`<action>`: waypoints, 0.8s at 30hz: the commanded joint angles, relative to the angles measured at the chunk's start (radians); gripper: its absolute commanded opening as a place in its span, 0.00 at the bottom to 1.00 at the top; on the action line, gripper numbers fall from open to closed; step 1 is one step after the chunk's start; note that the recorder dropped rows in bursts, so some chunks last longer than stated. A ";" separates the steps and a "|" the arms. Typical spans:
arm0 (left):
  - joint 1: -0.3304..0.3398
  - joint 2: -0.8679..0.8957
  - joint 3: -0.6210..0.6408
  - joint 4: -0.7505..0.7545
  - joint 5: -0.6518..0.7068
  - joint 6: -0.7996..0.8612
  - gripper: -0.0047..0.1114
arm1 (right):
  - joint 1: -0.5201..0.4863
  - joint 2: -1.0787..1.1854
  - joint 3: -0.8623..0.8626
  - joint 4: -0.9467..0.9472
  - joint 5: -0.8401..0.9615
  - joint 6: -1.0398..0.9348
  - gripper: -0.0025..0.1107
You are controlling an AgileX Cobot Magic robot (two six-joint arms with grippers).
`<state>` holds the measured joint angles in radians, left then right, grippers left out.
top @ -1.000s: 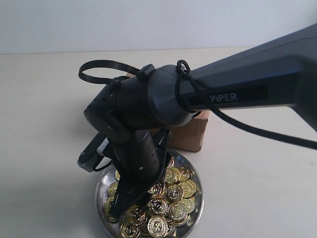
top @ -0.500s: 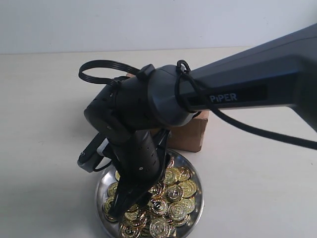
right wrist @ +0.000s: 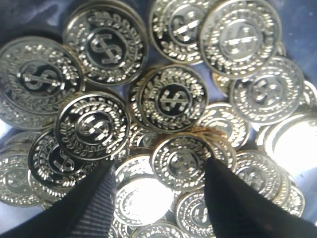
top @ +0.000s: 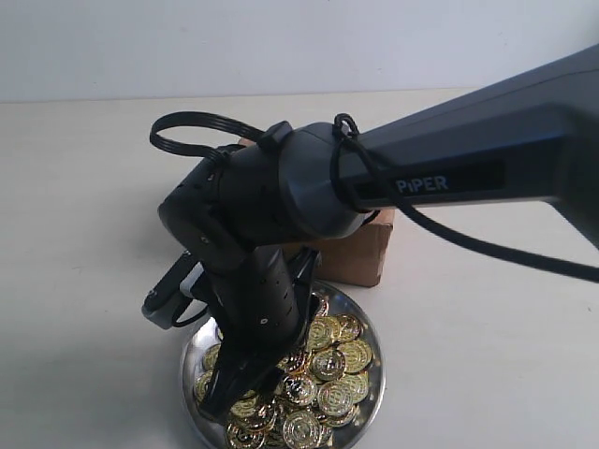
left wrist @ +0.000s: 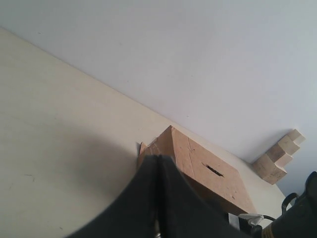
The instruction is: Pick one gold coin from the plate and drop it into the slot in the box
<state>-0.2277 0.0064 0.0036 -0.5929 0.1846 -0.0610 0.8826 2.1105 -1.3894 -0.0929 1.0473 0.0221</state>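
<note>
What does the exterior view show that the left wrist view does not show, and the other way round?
Only exterior: the plate, the gold coins in it, and the right arm above them. Only left wrist: the slot in the top of the box, the shut left end effector, wooden blocks. Both: the box and the table.

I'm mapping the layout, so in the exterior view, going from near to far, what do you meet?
the plate holding gold coins → the box → the table → the wall
</note>
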 commanded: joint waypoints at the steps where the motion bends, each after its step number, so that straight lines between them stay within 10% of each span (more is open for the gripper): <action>1: -0.006 -0.006 -0.004 0.002 -0.004 0.004 0.04 | 0.000 -0.002 -0.006 0.012 -0.007 -0.028 0.47; 24: -0.006 -0.006 -0.004 0.002 -0.004 0.004 0.04 | -0.050 -0.002 -0.006 0.068 -0.009 -0.081 0.47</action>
<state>-0.2277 0.0064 0.0036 -0.5929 0.1846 -0.0610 0.8385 2.1105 -1.3894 -0.0248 1.0473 -0.0482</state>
